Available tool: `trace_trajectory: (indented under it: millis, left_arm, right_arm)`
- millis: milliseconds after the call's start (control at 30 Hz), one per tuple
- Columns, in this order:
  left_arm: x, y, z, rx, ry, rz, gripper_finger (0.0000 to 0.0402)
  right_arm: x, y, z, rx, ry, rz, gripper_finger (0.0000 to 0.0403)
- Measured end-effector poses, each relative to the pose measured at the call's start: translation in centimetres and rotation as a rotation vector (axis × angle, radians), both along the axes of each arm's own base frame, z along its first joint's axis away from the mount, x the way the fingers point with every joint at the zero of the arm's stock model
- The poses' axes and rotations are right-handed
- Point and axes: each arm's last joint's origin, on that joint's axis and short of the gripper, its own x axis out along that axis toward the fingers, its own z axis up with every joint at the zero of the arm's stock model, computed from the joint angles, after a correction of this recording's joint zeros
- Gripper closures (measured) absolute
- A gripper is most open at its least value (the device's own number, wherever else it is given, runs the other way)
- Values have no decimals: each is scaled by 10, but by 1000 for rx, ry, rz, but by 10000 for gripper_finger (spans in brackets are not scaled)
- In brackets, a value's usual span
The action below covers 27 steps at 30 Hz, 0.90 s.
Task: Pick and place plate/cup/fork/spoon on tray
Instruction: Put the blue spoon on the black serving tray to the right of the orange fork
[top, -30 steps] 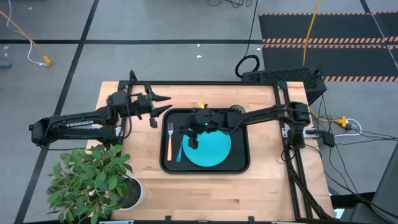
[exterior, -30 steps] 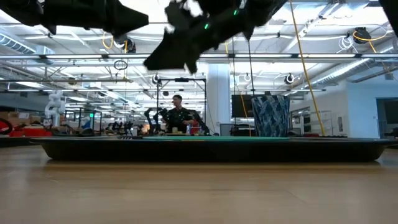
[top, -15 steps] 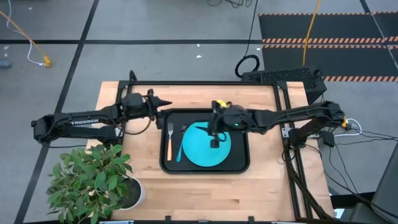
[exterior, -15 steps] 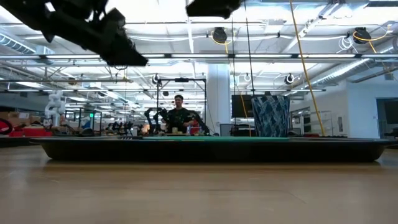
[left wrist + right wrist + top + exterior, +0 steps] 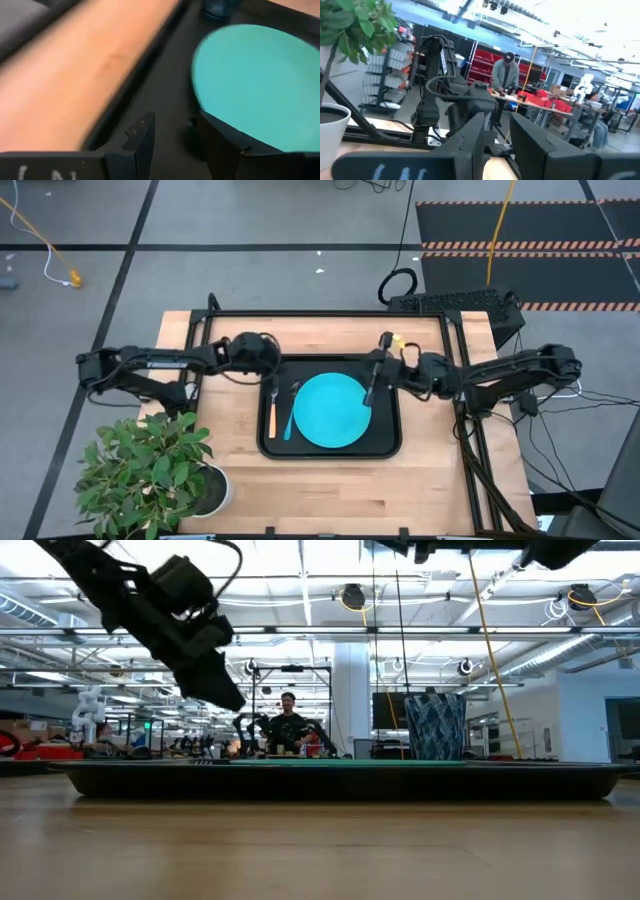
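The black tray point(image 5: 394, 442) lies mid-table. On it lie the turquoise plate point(image 5: 330, 412), the orange-handled fork point(image 5: 272, 418) and the blue-handled spoon point(image 5: 291, 416). The cup point(image 5: 435, 727) stands at the tray's far right; in the high view my right arm hides most of it. My left gripper point(image 5: 270, 367) hangs open and empty above the tray's far left corner, and its wrist view point(image 5: 175, 137) looks down on the tray floor beside the plate point(image 5: 255, 85). My right gripper point(image 5: 371, 384) is above the tray's far right part, its fingers point(image 5: 470, 140) a little apart and empty.
A leafy plant in a white pot point(image 5: 150, 470) stands at the table's near left corner. A dark metal frame point(image 5: 320, 314) runs along the table's far edge. In the low view a person point(image 5: 288, 725) sits far back in the room.
My right gripper has gone from above the plate's left part toward the table's right edge and up, out of the low view. My left gripper has gone toward the tray and down, tipping its fingers downward over the tray's far left corner. The things on the tray have stayed put.
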Motion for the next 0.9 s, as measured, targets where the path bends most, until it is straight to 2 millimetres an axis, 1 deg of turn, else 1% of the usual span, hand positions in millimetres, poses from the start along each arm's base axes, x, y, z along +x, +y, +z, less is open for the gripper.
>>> trace_trajectory:
  millis: [133, 333, 533, 900]
  left_arm:
    - [10, 6, -15, -94, 6, -109, 252]
    - [17, 18, -32, -93, 19, -101, 252]
    - [18, 18, -42, -63, 68, -145, 252]
    - [23, 14, -56, 5, 122, -279, 252]
  right_arm:
    - [-5, -1, 4, 26, -4, 3, 316]
    - [-6, 2, 3, 24, 11, 13, 316]
    - [-5, 1, 1, 16, 33, 8, 316]
    - [-5, 1, 1, 13, 34, 8, 316]
